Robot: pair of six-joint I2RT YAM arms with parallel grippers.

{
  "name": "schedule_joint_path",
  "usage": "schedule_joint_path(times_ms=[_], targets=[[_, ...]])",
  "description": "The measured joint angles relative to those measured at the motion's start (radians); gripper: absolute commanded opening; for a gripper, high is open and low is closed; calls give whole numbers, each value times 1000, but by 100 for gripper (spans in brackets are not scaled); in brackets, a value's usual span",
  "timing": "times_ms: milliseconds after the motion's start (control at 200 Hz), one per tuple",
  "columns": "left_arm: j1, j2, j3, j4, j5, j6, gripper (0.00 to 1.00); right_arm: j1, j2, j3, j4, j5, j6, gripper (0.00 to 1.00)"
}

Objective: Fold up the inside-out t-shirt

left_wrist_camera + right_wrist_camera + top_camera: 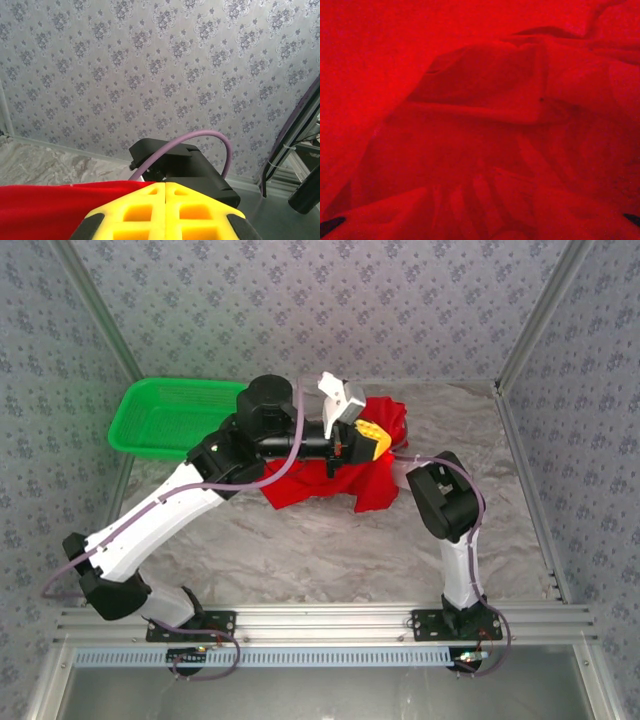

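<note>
T-shirt is lying bunched on the table, just right of the green basket. The heap's long axis is running from the basket's near right corner across toward the right arm's side. No tag or print is showing, only plain red.

Left gripper is sitting over the end of the heap farthest from the basket. Its yellow fingers are pressing together, with red cloth lying against one side of them. I cannot tell whether a fold is pinched between them.

Right gripper is pointing straight into red folds. Its dark fingertips are sitting wide apart at the lower corners with cloth between them, not yet closed. In the top view the right arm is reaching in from the side away from the basket.

My judgement: both grippers are at the same far end, and the end by the basket is lying loose. The shirt needs spreading along that axis before any fold.

The surface is a smooth marble-look sheet. Bare table is lying nearer the arms than the basket, and patterned walls are closing in the back and sides.
</note>
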Motion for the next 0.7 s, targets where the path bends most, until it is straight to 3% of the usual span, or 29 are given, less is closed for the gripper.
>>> schedule_joint_path(times_ms=[455,600,700], targets=[[49,-79,-76,-14,-74,18,0,0,14,51,-290,-72,-4,62],[76,-118,-113,-5,-89,17,0,0,16,72,-342,-98,-9,57],[89,-139,-130,8,-100,15,0,0,27,94,-363,-112,-19,49]])
